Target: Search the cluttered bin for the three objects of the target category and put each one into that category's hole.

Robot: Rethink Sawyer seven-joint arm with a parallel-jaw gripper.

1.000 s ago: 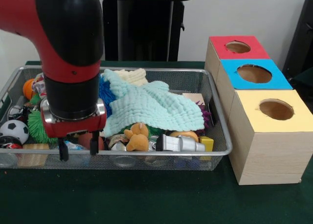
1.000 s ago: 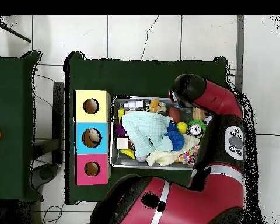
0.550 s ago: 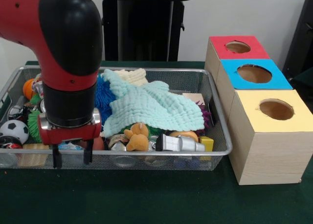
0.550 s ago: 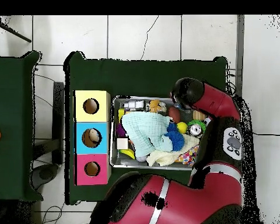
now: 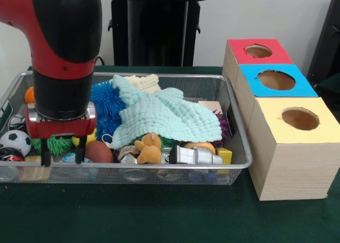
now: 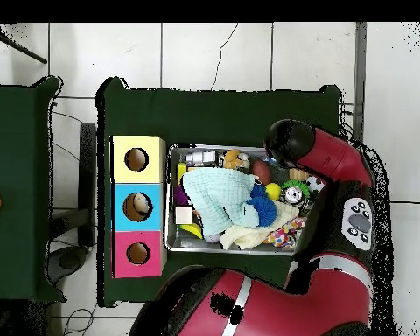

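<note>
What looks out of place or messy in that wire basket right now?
A mint cloth lies crumpled across the middle of the basket, hiding toys beneath it. A plush animal pokes out under its edge. Nothing has spilled outside.

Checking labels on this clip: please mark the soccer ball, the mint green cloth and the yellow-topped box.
soccer ball [image 5: 14, 142], front view, on its white front face.
mint green cloth [image 5: 170, 115], front view, mid-fold of the fabric.
yellow-topped box [image 5: 276, 123], front view, on the yellow top beside the hole.

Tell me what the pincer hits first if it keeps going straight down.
Probably the wooden block and the clutter beside it at the near left of the wire basket. The open pincer hangs just above them, though depth is hard to judge.
</note>
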